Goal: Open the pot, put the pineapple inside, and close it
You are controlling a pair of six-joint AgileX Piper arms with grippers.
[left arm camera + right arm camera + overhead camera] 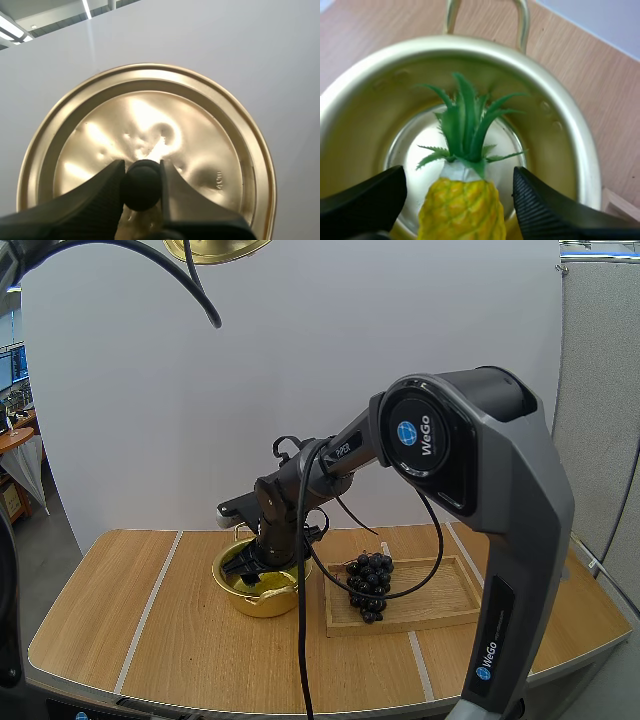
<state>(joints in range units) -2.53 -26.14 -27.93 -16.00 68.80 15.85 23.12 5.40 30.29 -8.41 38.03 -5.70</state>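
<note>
Lid (200, 130) edge cropped, pineapple (462, 210) perhaps resting in pot (550, 115)

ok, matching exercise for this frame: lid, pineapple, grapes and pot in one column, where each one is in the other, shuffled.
Things:
1. lid
2. pineapple
3. grapes
4. pot

Places:
A. on the wooden tray
B. on the table, uncovered
C. lifted high, with the left gripper jaws shut on it
D. between the open jaws of the right gripper, over the pot's inside

Pairs: 1-C, 2-D, 3-A, 4-B
</note>
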